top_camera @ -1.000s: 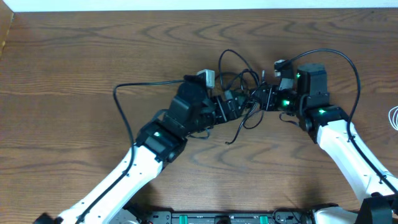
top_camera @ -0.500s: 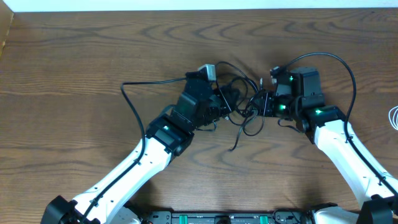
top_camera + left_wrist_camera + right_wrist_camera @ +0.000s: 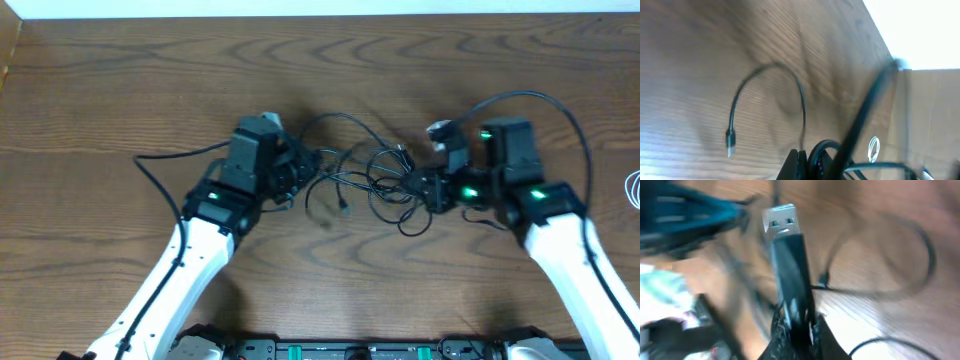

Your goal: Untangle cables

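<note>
Cables (image 3: 370, 178) hang tangled above mid-surface (image 3: 100, 80) in the overhead view, between the left end effector (image 3: 300, 168) and the right end effector (image 3: 425, 188). Left wrist: tips pinched narrow on a black cord (image 3: 802, 110) looping to its plug (image 3: 730, 144). Right wrist: closed tips hold a USB plug (image 3: 790, 255).

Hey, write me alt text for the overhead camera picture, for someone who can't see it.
Two robot arms hold a loose tangle of thin black cables between them above a wooden table, the left gripper and the right gripper each shut on part of it. One loose plug end hangs above the wood just below the tangle.
</note>
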`<state>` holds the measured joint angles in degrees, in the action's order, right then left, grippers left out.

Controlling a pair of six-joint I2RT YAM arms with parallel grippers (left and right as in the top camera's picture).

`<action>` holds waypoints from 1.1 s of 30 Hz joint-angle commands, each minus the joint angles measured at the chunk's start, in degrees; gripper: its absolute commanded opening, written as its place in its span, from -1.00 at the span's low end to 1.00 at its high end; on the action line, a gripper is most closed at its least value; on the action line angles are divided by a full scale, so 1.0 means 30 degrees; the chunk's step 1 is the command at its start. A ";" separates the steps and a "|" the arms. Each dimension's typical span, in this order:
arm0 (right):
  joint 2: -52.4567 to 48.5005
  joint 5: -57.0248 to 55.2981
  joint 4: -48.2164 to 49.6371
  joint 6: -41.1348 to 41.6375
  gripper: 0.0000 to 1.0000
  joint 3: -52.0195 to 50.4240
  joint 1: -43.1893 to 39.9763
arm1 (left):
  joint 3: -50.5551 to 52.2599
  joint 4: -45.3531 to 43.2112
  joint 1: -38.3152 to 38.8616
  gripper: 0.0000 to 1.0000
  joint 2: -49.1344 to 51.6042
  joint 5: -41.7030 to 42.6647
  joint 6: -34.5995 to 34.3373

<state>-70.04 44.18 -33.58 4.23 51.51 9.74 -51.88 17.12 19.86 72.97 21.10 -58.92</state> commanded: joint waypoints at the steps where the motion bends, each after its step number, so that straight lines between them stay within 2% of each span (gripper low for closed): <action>1: 0.2353 0.7694 0.0393 -0.3461 -0.98 -0.0270 -0.2565 | -0.0284 0.0233 -0.1989 -0.85 -0.0561 -0.3694 -0.0022; 5: 0.3628 1.4440 0.3789 -0.3417 -0.98 -0.0270 -0.3432 | -0.0284 0.0189 -0.1698 -0.85 -0.0306 -0.3337 -0.0044; 9: 0.3869 1.4535 0.5479 -0.2994 -0.98 -0.0277 -0.2987 | -0.0284 0.0160 -0.0889 -0.85 0.0182 -0.3111 -0.0036; 12: 0.3570 0.9573 0.4510 -0.2849 -0.98 -0.0277 -0.2645 | -0.0284 -0.0007 -0.0386 -0.85 0.0270 -0.2164 -0.0007; 15: 0.3082 0.0969 0.2630 -0.2820 -0.98 -0.0277 -0.2601 | -0.0291 -0.0452 -0.0532 -0.85 0.0124 -0.1457 0.1384; 19: 0.1894 -1.1446 0.1144 0.0459 -0.98 -0.0277 -0.2703 | -0.0291 -0.2222 -0.2186 -0.85 -0.0816 0.1319 0.2586; 21: 0.1275 -1.4957 0.0823 0.2251 -0.98 -0.0277 -0.3220 | -0.0291 -0.2929 -0.3723 -0.85 -0.1668 0.2222 0.2623; 23: 0.0882 -1.5832 0.0721 0.3264 -0.98 -0.0277 -0.3876 | -0.0291 -0.2936 -0.5187 -0.85 -0.2441 0.2259 0.2630; 27: 0.0393 -1.4885 0.0831 0.3512 -0.98 -0.0277 -0.4925 | -0.0291 -0.2346 -0.8051 -0.85 -0.3832 0.2273 0.2623; 30: 0.0335 -1.4892 0.0874 0.3504 -0.98 -0.0277 -0.4947 | -0.0291 -0.1967 -0.8728 -0.85 -0.4109 0.2331 0.2623; 33: 0.0342 -1.2320 0.1137 0.3257 -0.98 -0.0277 -0.4816 | -0.0284 -0.1902 -0.8604 -0.85 -0.3956 0.3810 0.2608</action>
<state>-68.95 3.33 -30.81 13.15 50.78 -5.10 -51.90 11.53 -6.28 60.97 28.18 -52.14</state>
